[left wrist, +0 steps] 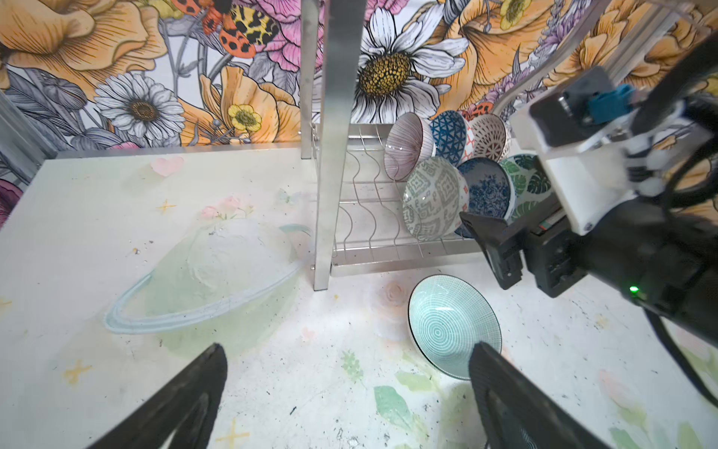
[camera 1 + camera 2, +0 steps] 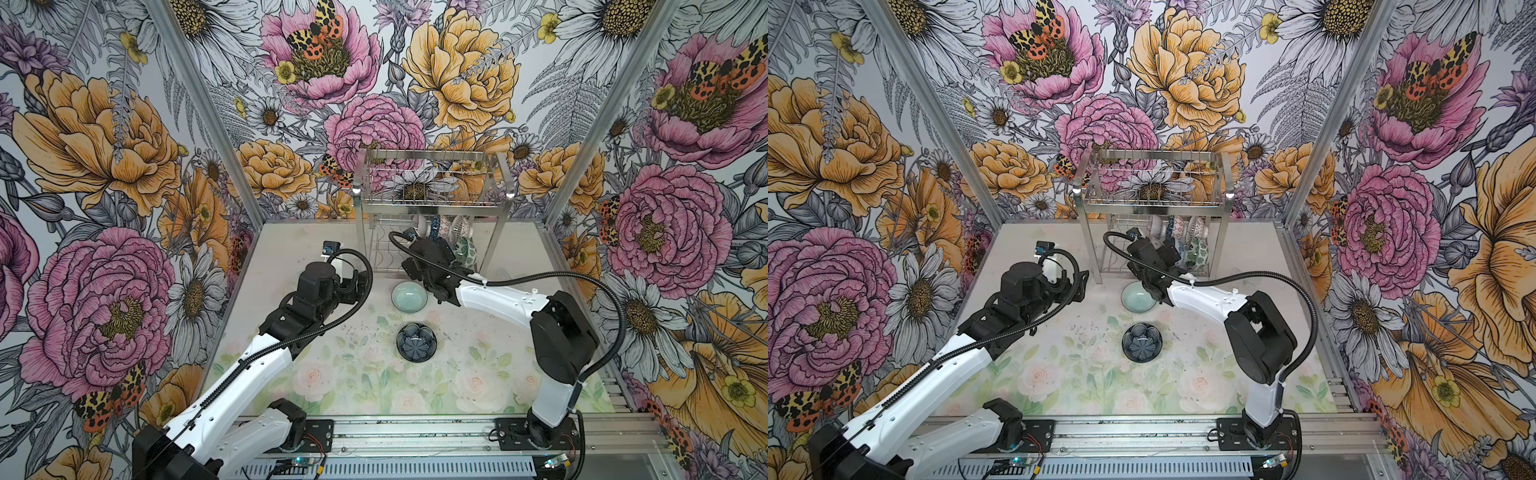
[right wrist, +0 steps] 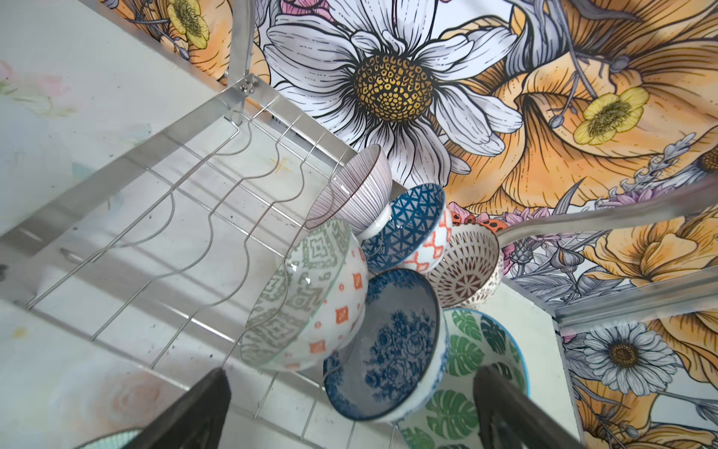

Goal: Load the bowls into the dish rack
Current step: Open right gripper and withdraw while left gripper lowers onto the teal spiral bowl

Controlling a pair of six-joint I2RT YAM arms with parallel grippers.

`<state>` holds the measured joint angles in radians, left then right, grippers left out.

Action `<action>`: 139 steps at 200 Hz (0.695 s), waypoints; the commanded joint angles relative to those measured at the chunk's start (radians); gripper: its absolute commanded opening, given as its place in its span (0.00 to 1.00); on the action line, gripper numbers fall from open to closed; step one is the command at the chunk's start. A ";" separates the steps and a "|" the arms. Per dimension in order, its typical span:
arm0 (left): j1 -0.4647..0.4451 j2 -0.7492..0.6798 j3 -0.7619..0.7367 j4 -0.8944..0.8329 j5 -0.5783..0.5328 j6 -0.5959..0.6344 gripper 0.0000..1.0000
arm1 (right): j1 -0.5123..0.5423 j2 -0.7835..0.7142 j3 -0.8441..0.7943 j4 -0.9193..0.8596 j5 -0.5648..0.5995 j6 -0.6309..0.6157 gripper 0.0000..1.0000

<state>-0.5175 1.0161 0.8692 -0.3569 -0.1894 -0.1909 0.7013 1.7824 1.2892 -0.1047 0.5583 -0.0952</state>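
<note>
While the right gripper (image 3: 349, 379) is seen spread fully wide with nothing in its grasp, the blue floral ceramic bowl (image 3: 388, 346) is found between and just ahead of its fingertips. The green leaf-printed bowl (image 3: 474, 350) sits beside it, and four more patterned bowls (image 3: 303, 299) are leaned on edge in the lower tier of the shiny steel wire dish rack (image 3: 128, 161).

A straight pull-back is called for, so no rim is clipped. Just behind the gripper, the pale celadon ceramic bowl (image 2: 409, 295) lies on the table (image 2: 316, 365). The dark petal-patterned bowl (image 2: 416, 341) lies nearer the robot. The left gripper (image 1: 348, 350), equally wide and empty, is poised just short of the celadon one.
</note>
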 commanded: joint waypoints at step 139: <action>-0.076 0.420 -0.004 0.216 0.225 -0.176 0.99 | -0.041 -0.525 -0.397 0.032 -0.127 0.173 1.00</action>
<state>-0.5720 1.3975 0.8539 -0.2169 -0.0044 -0.3443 0.6762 1.2587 0.9005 -0.0952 0.4454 0.0498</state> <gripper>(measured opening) 0.987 0.996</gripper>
